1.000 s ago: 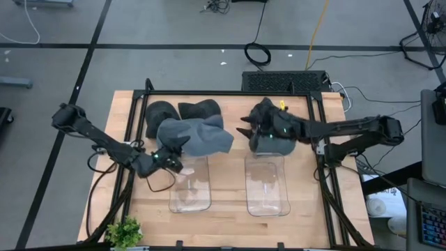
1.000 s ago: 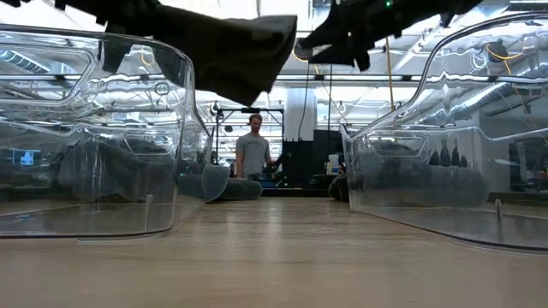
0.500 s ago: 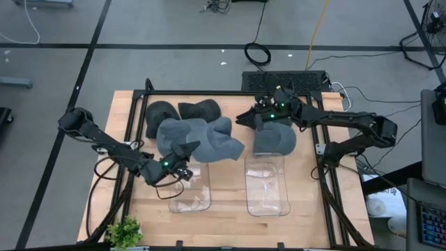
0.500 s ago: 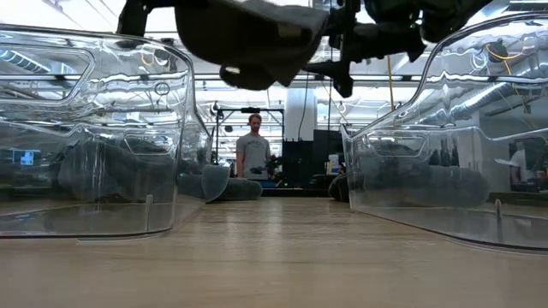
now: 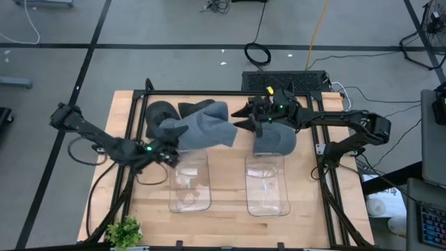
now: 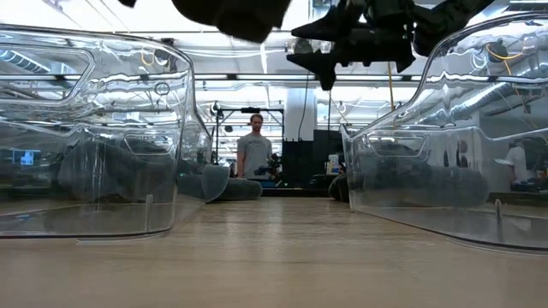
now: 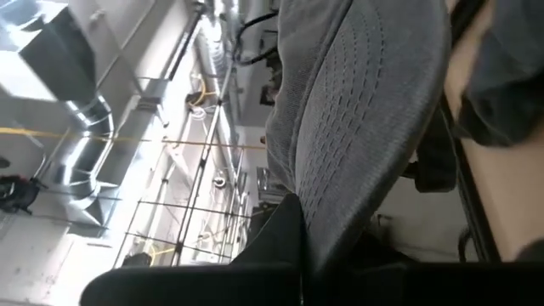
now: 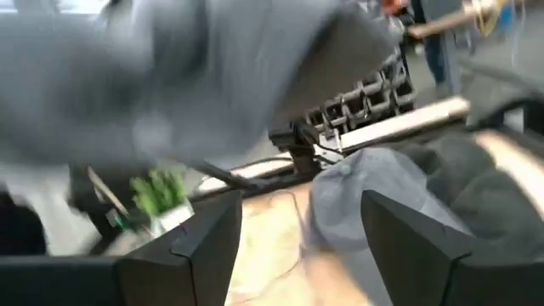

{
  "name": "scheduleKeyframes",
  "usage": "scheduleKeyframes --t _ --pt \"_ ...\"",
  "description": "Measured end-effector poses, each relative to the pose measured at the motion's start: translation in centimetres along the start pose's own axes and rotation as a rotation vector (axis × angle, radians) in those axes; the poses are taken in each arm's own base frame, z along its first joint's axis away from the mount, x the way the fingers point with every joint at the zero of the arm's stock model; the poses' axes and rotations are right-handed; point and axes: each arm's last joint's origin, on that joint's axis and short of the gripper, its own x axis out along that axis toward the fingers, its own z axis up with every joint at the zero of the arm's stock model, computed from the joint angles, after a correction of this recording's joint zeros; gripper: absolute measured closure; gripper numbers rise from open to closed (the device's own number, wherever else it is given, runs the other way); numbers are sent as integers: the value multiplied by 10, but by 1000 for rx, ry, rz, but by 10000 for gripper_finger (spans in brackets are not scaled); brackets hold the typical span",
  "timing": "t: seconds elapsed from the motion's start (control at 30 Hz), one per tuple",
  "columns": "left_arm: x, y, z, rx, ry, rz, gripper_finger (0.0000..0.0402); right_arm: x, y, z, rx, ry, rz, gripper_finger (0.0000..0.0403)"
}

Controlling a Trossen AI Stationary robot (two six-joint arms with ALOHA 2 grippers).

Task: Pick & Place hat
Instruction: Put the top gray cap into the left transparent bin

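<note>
Your left gripper [image 5: 169, 155] is hanging above the left half of the tabletop [image 5: 223, 188], its jaws clenched on one edge of the grey hat [image 5: 198, 130]; in your left wrist view the knit fabric [image 7: 357, 110] is running out from between the two dark fingers [image 7: 255, 255]. You are seeing the hat lifted clear of the tabletop, its long axis lying roughly across the table, the held end at the left gripper and the free end pointing toward the right arm, held high above the back end of the left clear bin [image 5: 189, 183]. In the low view only its dark underside [image 6: 235, 13] is showing, above the rim of that bin [image 6: 94, 137]. Your right gripper [image 5: 245, 119] is hovering near the back of the tabletop, just beside the hat's free end, jaws released and spread wide with nothing between them, as your right wrist view is showing past its two fingers [image 8: 195, 246]. A second grey hat [image 5: 273, 138] is lying under the right arm, at the back end of the right clear bin [image 5: 267, 184]. Two darker hats [image 5: 162, 111] are resting at the back left of the tabletop, partly covered by the lifted one. A small green plant [image 5: 125, 231] is sitting at the front left corner. A person [image 6: 254, 154] is standing in the room beyond the table.
</note>
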Motion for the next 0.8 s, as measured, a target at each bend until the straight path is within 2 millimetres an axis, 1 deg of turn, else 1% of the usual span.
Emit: scheduleKeyframes --t 0.1,0.2,0.3,0.37,0.43,0.47,0.5,0.53,0.6,0.67,0.73,0.8 --pt "-8 14 -8 -49 -31 25 393 4 7 -2 -220 -6 -19 178" --pt "-16 21 -11 -115 -103 41 393 13 20 -6 -480 -9 -76 188" --pt "-18 22 -9 -126 -126 37 393 24 43 -8 -764 -41 -167 194" --pt "-19 21 -9 -122 -106 32 393 31 61 -10 -926 -63 -223 197" --pt "-18 20 -10 -118 -87 28 393 35 78 -11 -1031 -89 -260 197" --pt "-18 20 -10 -117 -78 28 393 36 85 -12 -1036 -105 -283 197" --pt "-18 20 -10 -111 -69 27 393 37 91 -11 -1009 -125 -319 198" --pt "-18 20 -11 -100 -61 26 393 37 95 -11 -944 -143 -367 199" --pt "-18 20 -11 -83 -59 27 393 34 100 -7 -754 -195 -488 202" --pt "-18 20 -10 -78 -70 28 393 26 98 1 -529 -251 -567 207" --pt "-18 20 -10 -72 -78 29 393 18 91 10 -327 -264 -540 212" --pt "-18 19 -9 -58 -83 28 393 11 79 12 -96 -235 -435 217"
